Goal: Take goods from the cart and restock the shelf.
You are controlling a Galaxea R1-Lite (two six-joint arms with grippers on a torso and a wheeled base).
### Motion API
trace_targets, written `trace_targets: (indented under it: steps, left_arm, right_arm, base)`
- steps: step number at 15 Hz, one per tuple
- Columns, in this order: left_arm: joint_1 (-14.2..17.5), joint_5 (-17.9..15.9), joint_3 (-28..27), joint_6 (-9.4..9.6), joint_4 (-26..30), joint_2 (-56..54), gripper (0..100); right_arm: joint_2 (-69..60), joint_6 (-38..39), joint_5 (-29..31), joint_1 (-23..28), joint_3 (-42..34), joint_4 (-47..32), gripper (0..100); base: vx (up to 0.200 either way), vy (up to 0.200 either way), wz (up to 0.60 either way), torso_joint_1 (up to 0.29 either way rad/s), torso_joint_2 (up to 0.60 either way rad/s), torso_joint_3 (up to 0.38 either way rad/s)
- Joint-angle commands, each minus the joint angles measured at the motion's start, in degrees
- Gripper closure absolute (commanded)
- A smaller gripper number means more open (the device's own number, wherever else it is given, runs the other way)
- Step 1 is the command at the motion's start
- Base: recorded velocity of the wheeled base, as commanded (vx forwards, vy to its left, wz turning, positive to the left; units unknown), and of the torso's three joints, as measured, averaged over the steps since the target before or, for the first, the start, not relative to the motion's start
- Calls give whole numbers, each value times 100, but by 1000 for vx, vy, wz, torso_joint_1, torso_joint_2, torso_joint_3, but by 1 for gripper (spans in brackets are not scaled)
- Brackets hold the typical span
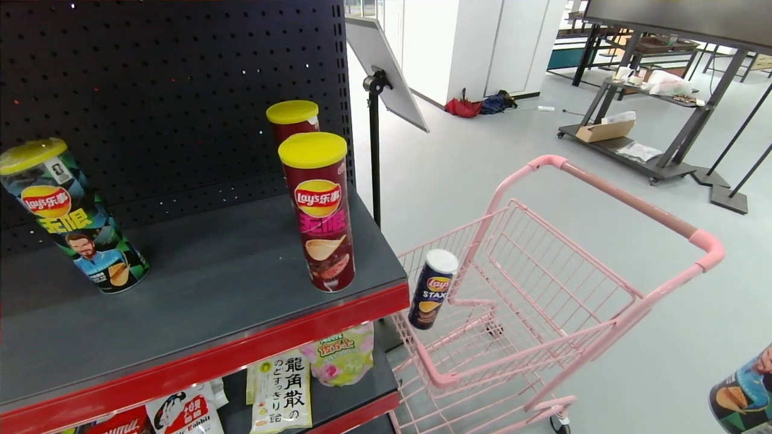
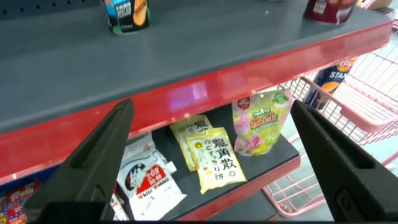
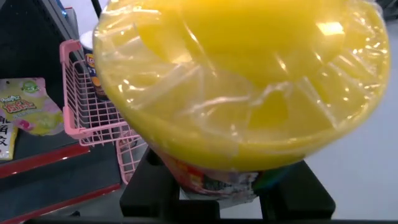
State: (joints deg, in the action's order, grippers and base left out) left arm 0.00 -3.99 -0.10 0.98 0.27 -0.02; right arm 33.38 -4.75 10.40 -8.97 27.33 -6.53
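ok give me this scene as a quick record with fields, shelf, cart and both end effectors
top shelf: green can standing at left, two maroon cans at right, one behind the other
lower shelf: snack bags
cart: pink, one blue can in the shelf-side corner
left end effector: open, empty, facing the shelf's red front edge
right end effector: shut on a yellow-lidded can, right of the cart

Right pincer (image 3: pixel 225 190) grips yellow-lidded can (image 3: pixel 242 81); pink cart (image 3: pixel 64 87) behind.
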Motion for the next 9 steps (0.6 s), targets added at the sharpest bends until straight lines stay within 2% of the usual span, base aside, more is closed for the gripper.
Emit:
trace_targets:
  steps: [1, 4, 6, 9]
  left_arm:
    - [0, 3, 1, -1, 0, 2, 0]
    - [0, 3, 1, -1, 8, 2, 0]
    - [0, 3, -8, -1, 8, 2, 0]
    - [0, 3, -8, -1, 0, 2, 0]
  right_arm:
    - [160, 1, -3, -8, 35, 12, 100]
    - [266, -61, -3, -17, 141, 47, 100]
    - [283, -69, 6, -17, 132, 47, 100]
    - [292, -61, 6, -17, 97, 47, 100]
  base:
    - [0, 0, 0, 173, -417, -251]
    - [0, 0, 0, 144, -354, -206]
    - [0, 0, 0, 18, -35, -18]
    - [0, 0, 600, 7, -7, -4]
